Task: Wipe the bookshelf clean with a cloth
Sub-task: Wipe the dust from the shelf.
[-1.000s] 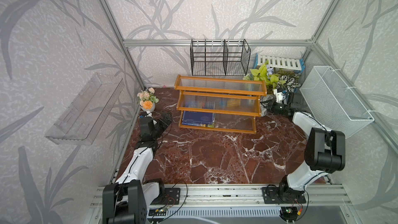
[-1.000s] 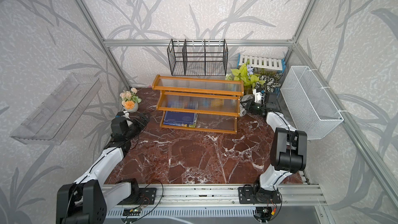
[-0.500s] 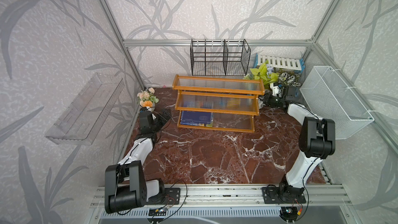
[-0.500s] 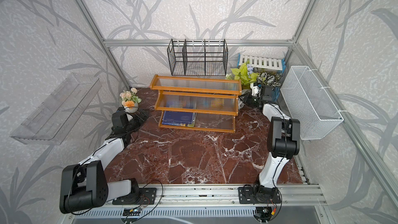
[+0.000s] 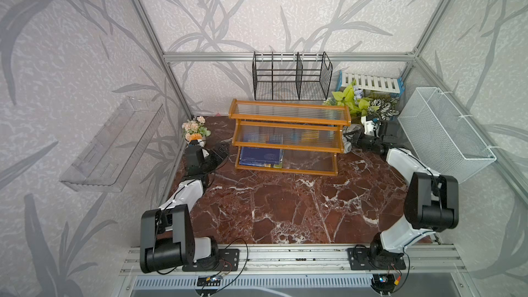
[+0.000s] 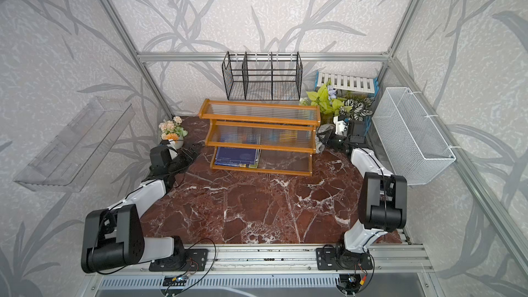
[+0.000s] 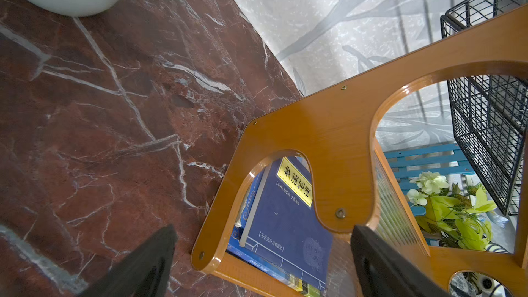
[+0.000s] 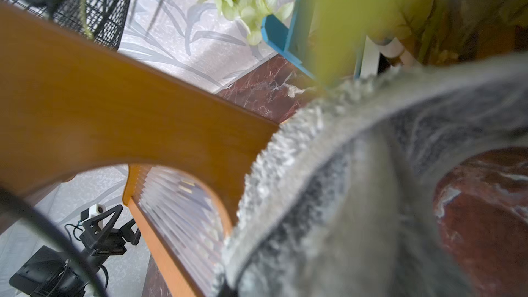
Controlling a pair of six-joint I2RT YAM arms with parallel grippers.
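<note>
The bookshelf (image 5: 288, 135) (image 6: 258, 132) stands at the back of the marble table, a stepped orange-brown frame with clear ribbed boards. My right gripper (image 5: 355, 140) is shut on the grey cloth (image 5: 347, 146) (image 6: 320, 145) and holds it against the shelf's right end panel. In the right wrist view the cloth (image 8: 357, 195) fills the frame beside that panel (image 8: 114, 115) and hides the jaws. My left gripper (image 5: 224, 150) (image 7: 263, 235) stands open just off the shelf's left end panel (image 7: 328, 144), holding nothing.
Blue books (image 5: 261, 157) lie on the lowest tier. A black wire rack (image 5: 291, 78) stands behind the shelf. Green plants (image 5: 360, 104) and a white picket fence (image 5: 371, 82) crowd the back right corner. A white wire basket (image 5: 443, 135) hangs right; a flower pot (image 5: 195, 130) sits left.
The right arm swung toward the back and came forward again, keeping the cloth at the shelf's right end. The left arm shifted slightly beside the shelf's left end, gripper still open.
</note>
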